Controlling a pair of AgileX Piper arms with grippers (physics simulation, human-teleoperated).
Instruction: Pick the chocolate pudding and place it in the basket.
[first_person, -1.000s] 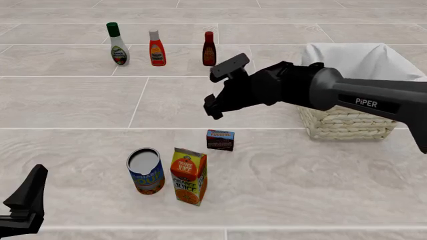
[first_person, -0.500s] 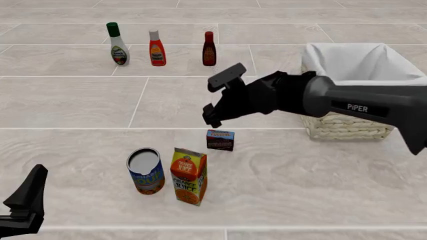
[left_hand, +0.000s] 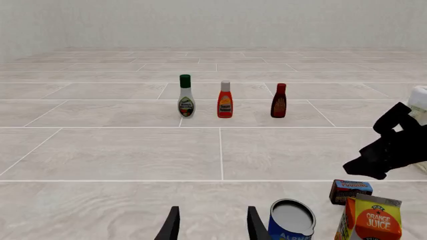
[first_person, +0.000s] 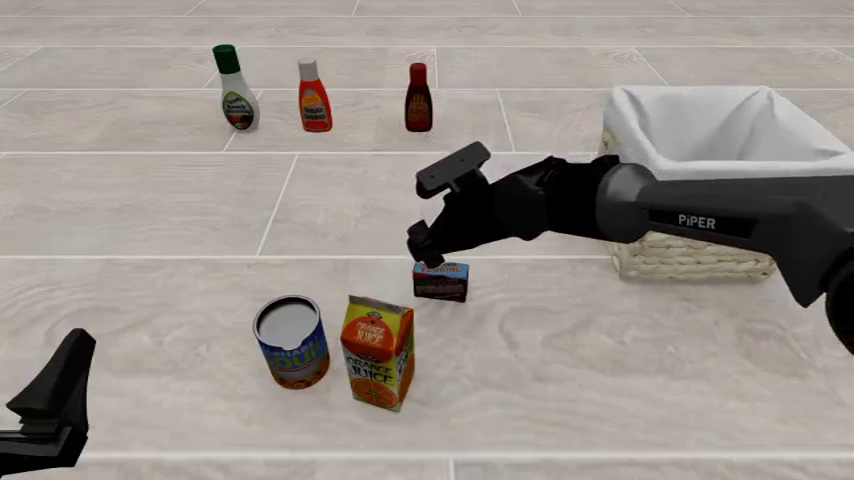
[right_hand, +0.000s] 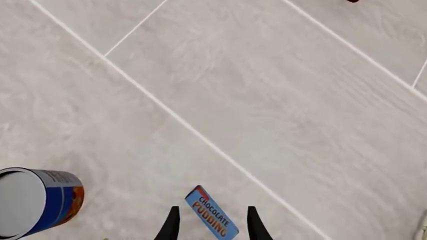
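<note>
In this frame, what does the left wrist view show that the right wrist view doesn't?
Only the left wrist view shows the three bottles, the orange juice carton and the right end effector from outside. Only the right wrist view shows the chocolate pudding's blue top lying between that open end effector's fingers. Both show the chocolate pudding and the blue can.

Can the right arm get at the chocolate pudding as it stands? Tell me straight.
Probably yes. The right gripper hangs open just above the chocolate pudding, whose blue top shows between its fingers; the can and juice carton stand apart.
</note>
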